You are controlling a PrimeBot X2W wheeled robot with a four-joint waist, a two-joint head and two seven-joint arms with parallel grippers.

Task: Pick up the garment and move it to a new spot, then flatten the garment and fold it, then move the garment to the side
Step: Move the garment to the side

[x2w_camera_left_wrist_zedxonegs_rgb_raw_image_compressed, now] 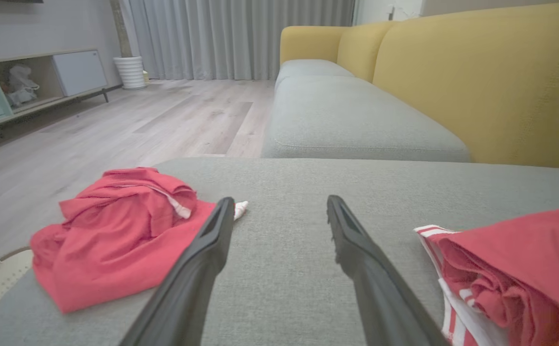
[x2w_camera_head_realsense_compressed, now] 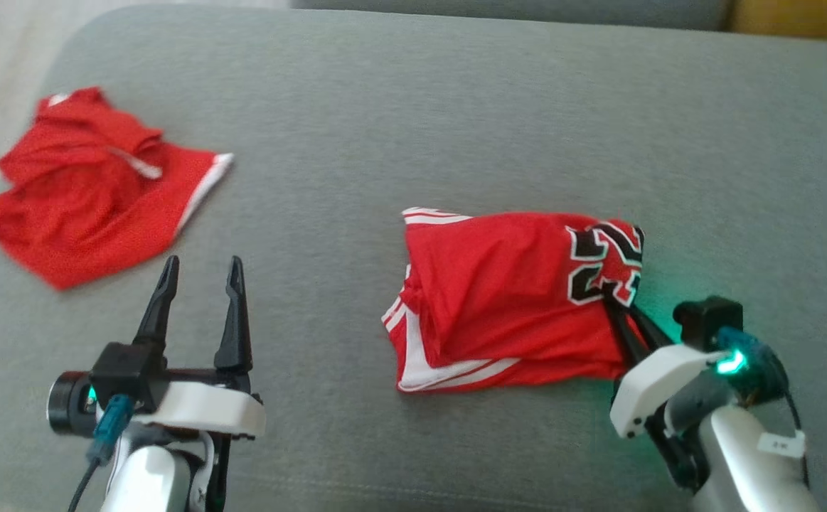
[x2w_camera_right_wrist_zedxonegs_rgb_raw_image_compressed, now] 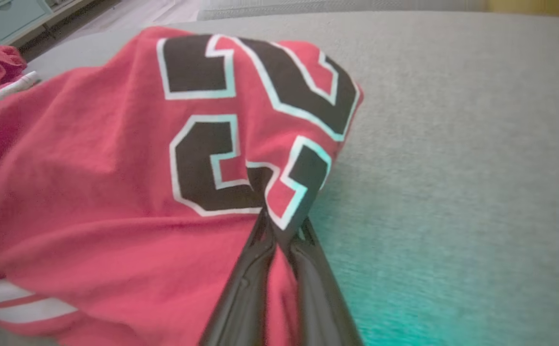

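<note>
The garment (x2w_camera_head_realsense_compressed: 498, 299), a folded red jersey with white stripes and black numbers, lies on the grey sofa cushion (x2w_camera_head_realsense_compressed: 456, 107) right of centre. My right gripper (x2w_camera_head_realsense_compressed: 623, 306) is at its near right corner, shut on a pinch of fabric by the numbers. In the right wrist view the two dark fingers (x2w_camera_right_wrist_zedxonegs_rgb_raw_image_compressed: 248, 283) meet on the cloth of the jersey (x2w_camera_right_wrist_zedxonegs_rgb_raw_image_compressed: 92, 168), at the right gripper (x2w_camera_right_wrist_zedxonegs_rgb_raw_image_compressed: 279, 226). My left gripper (x2w_camera_head_realsense_compressed: 200, 274) hovers open at the lower left with nothing between its fingers. In the left wrist view the left gripper (x2w_camera_left_wrist_zedxonegs_rgb_raw_image_compressed: 279, 206) points over bare cushion, and the jersey (x2w_camera_left_wrist_zedxonegs_rgb_raw_image_compressed: 515, 269) lies to its right.
A second red garment (x2w_camera_head_realsense_compressed: 93, 185), crumpled, lies at the cushion's far left edge, also seen as the red heap (x2w_camera_left_wrist_zedxonegs_rgb_raw_image_compressed: 116, 230). Beyond it the cushion drops to wooden floor (x2w_camera_left_wrist_zedxonegs_rgb_raw_image_compressed: 92, 129). A yellow sofa back (x2w_camera_left_wrist_zedxonegs_rgb_raw_image_compressed: 481, 81) rises behind the seat.
</note>
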